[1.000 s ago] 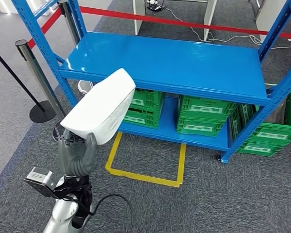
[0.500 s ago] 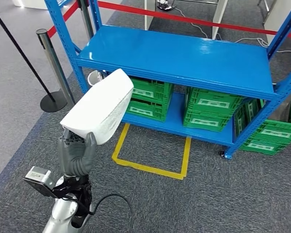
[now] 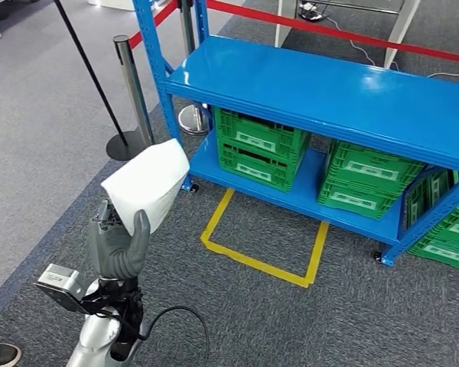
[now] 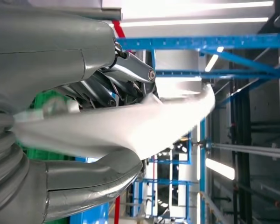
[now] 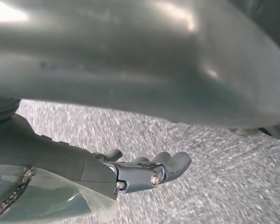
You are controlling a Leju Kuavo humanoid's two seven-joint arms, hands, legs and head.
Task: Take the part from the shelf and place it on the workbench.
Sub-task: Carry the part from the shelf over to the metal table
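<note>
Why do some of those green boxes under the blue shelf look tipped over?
Two stacks of green crates sit flat on the shelf's lower deck, but the crates at the right end stand tilted on edge. The left hand grips the white part slanted, and nothing looks spilled or broken.

My left hand grips white part: thick grey thumb pressed on one face, darker fingers on opposite face. Part thin, curved, seen edge-on, reaching past fingertips to rounded end. Behind it I see blue shelf frame beams, more blue racking further back, green crate blurred close by hand, bright ceiling light strips, red strip.
</note>
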